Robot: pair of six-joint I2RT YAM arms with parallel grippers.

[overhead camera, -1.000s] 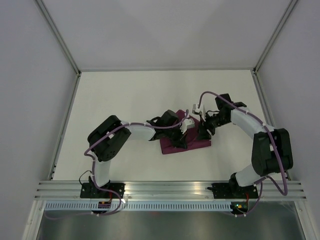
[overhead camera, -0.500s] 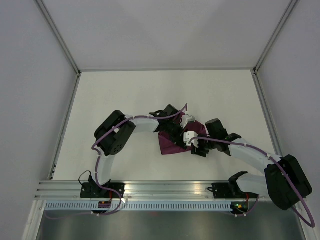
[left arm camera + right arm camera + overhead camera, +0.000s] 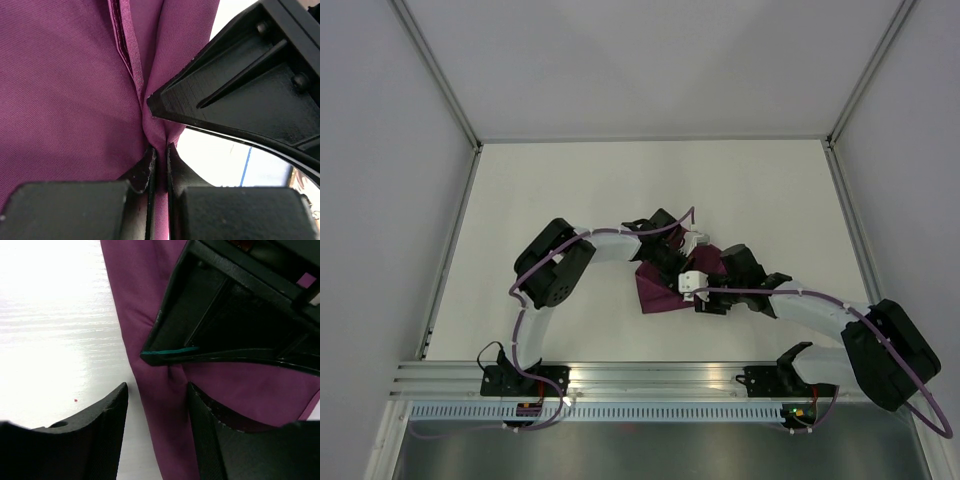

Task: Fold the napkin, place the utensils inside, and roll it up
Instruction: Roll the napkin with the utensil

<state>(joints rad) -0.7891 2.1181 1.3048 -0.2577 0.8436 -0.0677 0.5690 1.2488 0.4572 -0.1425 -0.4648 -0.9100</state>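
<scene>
**Napkin.** The napkin (image 3: pixel 653 291) lies bunched on the white bench (image 3: pixel 620 180), about midway between the left and right edges and nearer the near edge than the far one. Both arms cross over it and hide much of it from the overhead camera.

**Left gripper.** The left gripper (image 3: pixel 160 152) is pressed together on a raised ridge of the cloth, which is pinched between its fingertips. Stitched hem layers run alongside the ridge.

**Right gripper.** The right gripper (image 3: pixel 157 390) is spread, with its fingers astride the napkin's edge. Cloth lies between them but is not clamped.

**Obstructions.** The two grippers are crowded tip to tip – each blocks a large part of the other's wrist view.

**Surroundings.** An aluminium rail (image 3: pixel 660 375) runs along the near edge – the arm bases are bolted to it. Grey walls (image 3: pixel 380 200) enclose the other sides.
</scene>
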